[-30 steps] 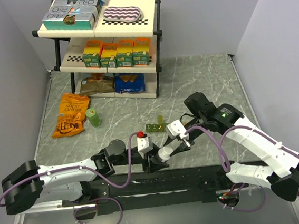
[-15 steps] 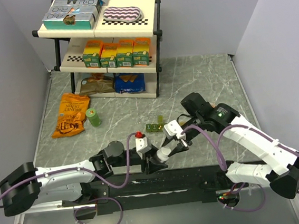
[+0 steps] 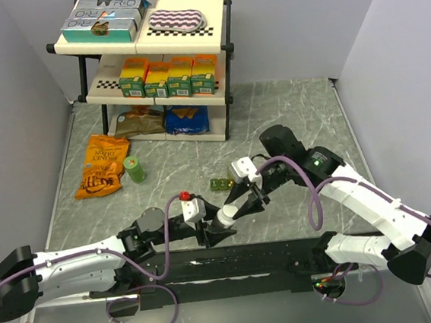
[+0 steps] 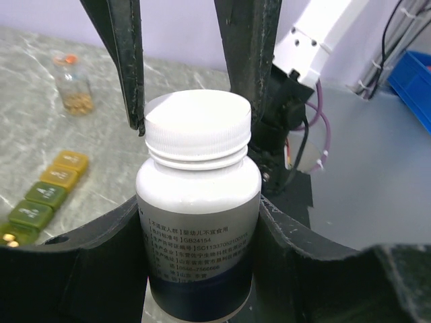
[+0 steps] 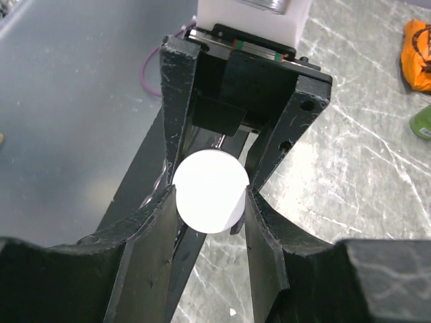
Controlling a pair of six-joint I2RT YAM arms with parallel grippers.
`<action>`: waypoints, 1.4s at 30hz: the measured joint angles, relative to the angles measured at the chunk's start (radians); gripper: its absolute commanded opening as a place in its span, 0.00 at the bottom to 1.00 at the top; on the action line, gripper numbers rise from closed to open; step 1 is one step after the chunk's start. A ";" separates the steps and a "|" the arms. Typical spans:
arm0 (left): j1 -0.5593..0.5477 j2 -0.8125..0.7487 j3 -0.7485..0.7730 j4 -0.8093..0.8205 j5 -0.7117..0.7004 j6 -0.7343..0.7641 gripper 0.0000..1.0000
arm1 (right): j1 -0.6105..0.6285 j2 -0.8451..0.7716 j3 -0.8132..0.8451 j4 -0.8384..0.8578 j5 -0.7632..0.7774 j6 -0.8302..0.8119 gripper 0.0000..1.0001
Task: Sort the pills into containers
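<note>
Surface: grey marbled surface (image 3: 288, 124) carrying everything listed.
Containers: strip of small translucent box compartments (image 4: 46, 195), olive green shading to yellow, lying flat about mid-width of the surface, nearer its near edge, just beyond the held bottle.
Bottle: white plastic pill bottle (image 4: 199, 202) with a printed label, tilted, lifted above the near edge.
Cap: white ribbed screw cap (image 4: 197, 118), seated on the bottle.
Left tool (image 4: 199, 235): clamped on the bottle's body from both sides.
Right tool (image 5: 209, 202): reaching in from the right, fingers pressed against opposite sides of the cap.
Vial: small clear vial (image 4: 74, 84), orange-topped, standing beyond the containers.
</note>
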 measured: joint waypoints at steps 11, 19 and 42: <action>-0.001 -0.013 -0.004 0.066 -0.040 0.013 0.01 | -0.022 0.018 0.047 0.019 -0.046 0.034 0.13; -0.001 -0.013 -0.004 0.115 -0.061 0.013 0.01 | -0.033 0.026 0.075 0.042 -0.068 0.072 0.12; 0.002 0.000 -0.003 0.179 -0.107 0.005 0.01 | -0.079 0.046 0.121 0.065 -0.109 0.145 0.12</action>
